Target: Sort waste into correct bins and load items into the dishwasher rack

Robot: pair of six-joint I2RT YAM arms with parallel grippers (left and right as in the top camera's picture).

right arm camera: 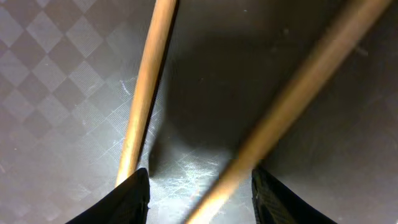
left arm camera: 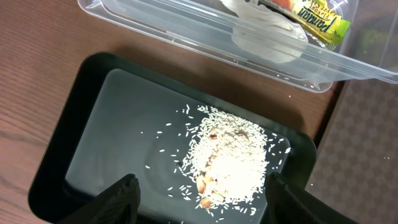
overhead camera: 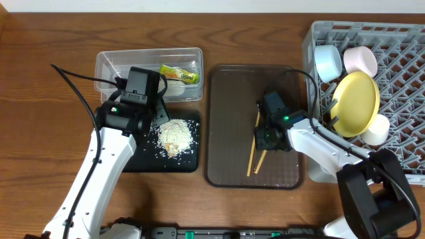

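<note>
Chopsticks [overhead camera: 251,159] were the last items outside the rack, lying apart on the brown serving tray [overhead camera: 219,86], near its middle. Your right pincer [overhead camera: 264,141] hung low over them with its jaws spread and nothing held. In the right wrist view one stick [right arm camera: 146,87] ran down to the left finger, while the other [right arm camera: 305,81] slanted across the gap.

The step in hand looked like picking up the chopsticks. You would next need to settle lower, close on the one stick between the fingers, then lift and carry it right to the dishwasher rack [overhead camera: 405,73]. The yellow plate [overhead camera: 356,103] and the bowls already stood there. The sticks are thin and lay flat, so one could slip out.

Your left pincer [overhead camera: 156,119] hovered wide and empty over the black tray [left arm camera: 81,124], which held the rice grains [left arm camera: 230,155]. Just beyond it, the clear tub [left arm camera: 186,37] held the snack wrapper [left arm camera: 317,18]. Both bins sat on the surface [overhead camera: 40,40], left of the serving tray.
</note>
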